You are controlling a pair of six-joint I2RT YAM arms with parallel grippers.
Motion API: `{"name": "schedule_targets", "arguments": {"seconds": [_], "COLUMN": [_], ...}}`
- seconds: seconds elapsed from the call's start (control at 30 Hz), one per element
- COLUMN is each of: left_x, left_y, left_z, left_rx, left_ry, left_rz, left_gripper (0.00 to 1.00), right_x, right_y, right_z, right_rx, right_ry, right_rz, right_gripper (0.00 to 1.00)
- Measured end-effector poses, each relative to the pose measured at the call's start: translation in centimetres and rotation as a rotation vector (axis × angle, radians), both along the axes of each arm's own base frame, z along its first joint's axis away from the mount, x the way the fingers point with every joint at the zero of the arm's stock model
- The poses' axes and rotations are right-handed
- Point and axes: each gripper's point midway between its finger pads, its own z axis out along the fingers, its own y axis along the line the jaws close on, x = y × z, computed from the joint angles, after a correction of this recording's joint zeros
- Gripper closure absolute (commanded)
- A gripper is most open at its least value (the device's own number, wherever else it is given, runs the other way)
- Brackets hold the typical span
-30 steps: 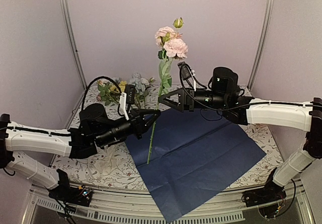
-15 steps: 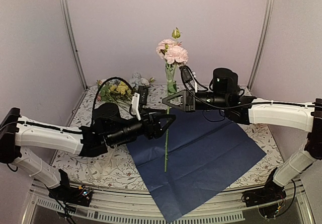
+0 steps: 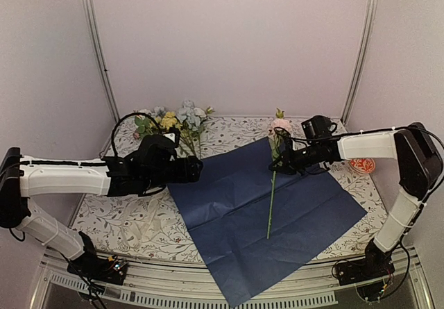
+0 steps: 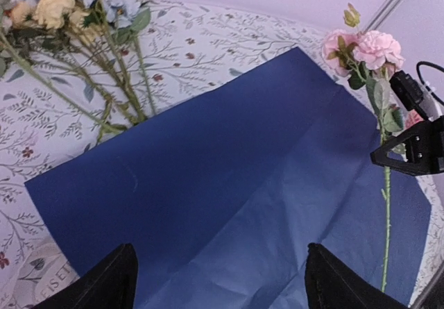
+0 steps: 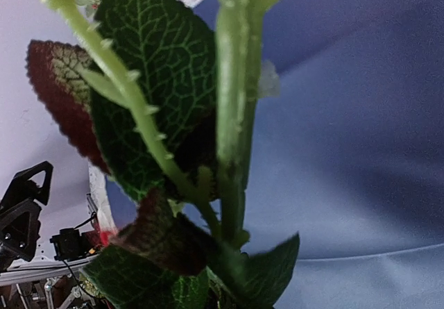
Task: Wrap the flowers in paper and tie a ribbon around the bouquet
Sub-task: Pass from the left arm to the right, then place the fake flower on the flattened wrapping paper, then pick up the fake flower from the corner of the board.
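Flower stem (image 5: pixel 232 114) hides the right pincer's (image 3: pixel 279 160) own fingertips.

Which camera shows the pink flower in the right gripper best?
Left wrist: the pink flower shows whole, blooms to stem, with the right gripper on it. Top external shows it smaller, over the paper. Right wrist shows only stem and leaves, very close.

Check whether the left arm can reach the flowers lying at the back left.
Probably yes. The left gripper is open and empty, and the flowers lie just beyond it on the tablecloth with nothing between. The right gripper holds its pink flower well away.
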Motion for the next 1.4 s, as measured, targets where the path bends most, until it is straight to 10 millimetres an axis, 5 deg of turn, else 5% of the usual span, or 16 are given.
{"name": "schedule_targets", "arguments": {"seconds": [0.17, 0.3, 0.47, 0.67, 0.8, 0.97, 1.03, 1.2, 1.33, 1.4], "left_x": [0.0, 1.4, 4.5, 11.9, 16.9, 21.5, 22.8, 23.0, 23.2, 23.3], "left_y": [3.2, 6.6, 11.1, 16.3, 17.0, 15.6, 15.2, 15.4, 15.6, 15.7], "left_z": [-1.7, -2.1, -2.6, -4.8, -6.2, -7.5, -9.0, -14.6, -14.5, -14.6], "left_rx": [0.053, 0.046, 0.053, 0.057, 0.035, -0.006, -0.007, 0.046, 0.048, 0.047], "left_ry": [0.05, 0.075, 0.105, 0.181, 0.215, 0.231, 0.253, 0.36, 0.365, 0.365], "left_rz": [0.064, 0.141, 0.257, 0.413, 0.436, 0.428, 0.434, 0.453, 0.474, 0.48], "left_gripper": [0.17, 0.17, 0.2, 0.31, 0.28, 0.36, 0.47, 0.54, 0.55, 0.66], "right_x": [1.4, 3.0, 4.6, 4.7, 3.5, 1.2, 0.5, -0.1, 0.0, -0.1], "right_y": [-0.7, -1.2, -2.3, -4.0, -4.7, -5.7, -6.0, -6.3, -6.2, -6.2], "right_z": [-5.5, -7.9, -6.1, -0.8, 0.9, -1.8, -2.5, -2.6, -2.3, -2.3], "right_rx": [-0.099, -0.187, -0.265, -0.297, -0.302, -0.349, -0.364, -0.37, -0.368, -0.366], "right_ry": [0.109, 0.129, 0.048, -0.078, -0.119, -0.059, -0.041, -0.044, -0.061, -0.062], "right_rz": [-0.02, -0.03, -0.075, -0.133, -0.137, -0.11, -0.1, -0.09, -0.081, -0.076], "right_gripper": [0.62, 0.56, 0.53, 0.53, 0.53, 0.53, 0.53, 0.54, 0.54, 0.54]}}
